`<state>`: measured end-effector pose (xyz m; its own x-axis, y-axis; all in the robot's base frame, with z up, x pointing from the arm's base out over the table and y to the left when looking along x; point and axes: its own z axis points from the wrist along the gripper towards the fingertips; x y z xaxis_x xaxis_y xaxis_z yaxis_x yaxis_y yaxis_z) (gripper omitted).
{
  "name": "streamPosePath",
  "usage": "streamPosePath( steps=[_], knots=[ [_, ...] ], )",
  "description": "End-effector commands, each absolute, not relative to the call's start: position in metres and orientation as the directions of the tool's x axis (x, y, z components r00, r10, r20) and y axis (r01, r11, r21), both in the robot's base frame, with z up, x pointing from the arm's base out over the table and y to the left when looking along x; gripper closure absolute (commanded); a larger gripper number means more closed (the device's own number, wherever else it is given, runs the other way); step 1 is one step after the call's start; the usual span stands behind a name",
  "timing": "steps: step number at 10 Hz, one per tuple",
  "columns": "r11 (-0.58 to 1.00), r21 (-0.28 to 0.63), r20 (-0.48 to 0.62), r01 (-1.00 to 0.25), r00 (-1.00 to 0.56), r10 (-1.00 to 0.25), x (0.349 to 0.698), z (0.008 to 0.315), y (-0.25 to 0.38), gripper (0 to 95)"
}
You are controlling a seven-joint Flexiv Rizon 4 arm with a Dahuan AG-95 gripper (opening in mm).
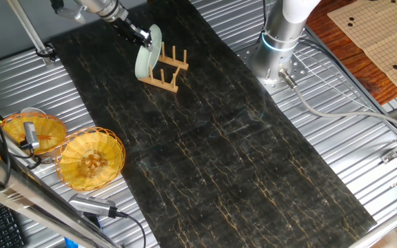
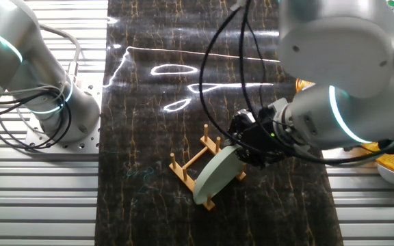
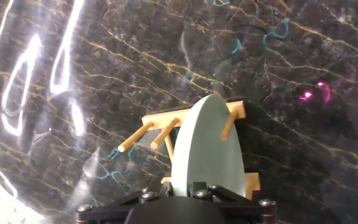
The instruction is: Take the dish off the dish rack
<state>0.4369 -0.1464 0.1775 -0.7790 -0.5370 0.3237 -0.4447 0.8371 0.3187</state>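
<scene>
- Hand view showed the gripper (image 3: 194, 186) clamped on the near rim of the dish (image 3: 205, 149).
- Pale green and on edge, the dish stood in the dish rack (image 1: 169, 69), between its pegs.
- Beneath the rack lay a dark marbled mat (image 1: 240, 158); two yellow baskets (image 1: 92, 160) sat close together.

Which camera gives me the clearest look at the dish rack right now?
One fixed view: the dish rack shows base and several pegs unobstructed, the dish at its end. The other fixed view has the dish and gripper covering part of it. In the hand view the dish hides most of the rack.
</scene>
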Motion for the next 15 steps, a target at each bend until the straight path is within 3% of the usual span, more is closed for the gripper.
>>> streamPosePath(
  steps=[1,15],
  knots=[
    [0.835,0.328,0.324,-0.442,-0.778,-0.539,0.4392,0.1797,-0.1477,95.0],
    [0.773,0.465,0.308,-0.431,-0.74,-0.598,0.4475,0.1777,-0.1499,95.0]
  ],
)
